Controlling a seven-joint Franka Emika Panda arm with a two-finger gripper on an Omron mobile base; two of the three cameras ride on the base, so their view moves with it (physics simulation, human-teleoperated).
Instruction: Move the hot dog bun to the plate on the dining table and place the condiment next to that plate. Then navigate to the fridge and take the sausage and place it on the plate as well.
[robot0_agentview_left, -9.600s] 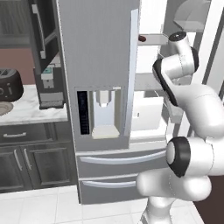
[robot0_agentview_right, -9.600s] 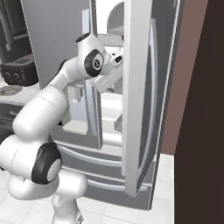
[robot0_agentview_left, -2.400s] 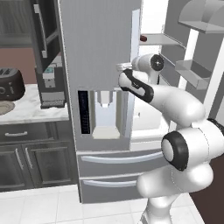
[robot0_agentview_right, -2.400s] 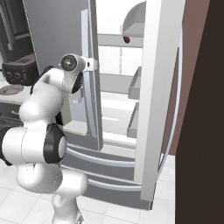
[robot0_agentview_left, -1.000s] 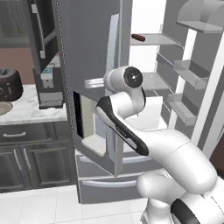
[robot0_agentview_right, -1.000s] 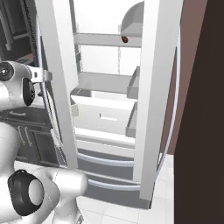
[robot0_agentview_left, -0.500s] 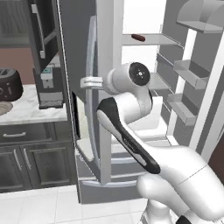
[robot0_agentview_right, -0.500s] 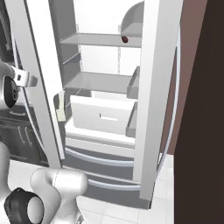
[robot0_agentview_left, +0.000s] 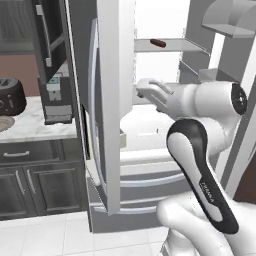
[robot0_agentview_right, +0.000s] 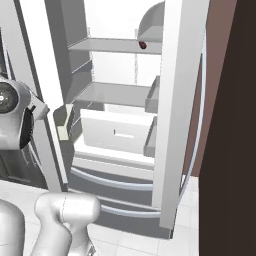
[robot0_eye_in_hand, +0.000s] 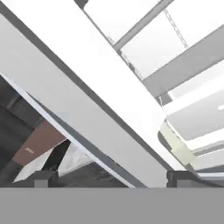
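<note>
No readable writing anywhere except FRANKA on the robot arm. End effector (robot0_eye_in_hand: 109, 177) spread wide, holding nothing — its fingertips (robot0_eye_in_hand: 43, 177) are beside the open fridge door (robot0_agentview_left: 116, 100). Sausage (robot0_agentview_left: 157, 42) lies on the fridge's top shelf (robot0_agentview_left: 170, 47), well apart from the end effector.

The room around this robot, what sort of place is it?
A rendered home kitchen, most likely: an open fridge with a sausage on its upper shelf, dark cabinets under a marble counter, and a toaster.
</note>
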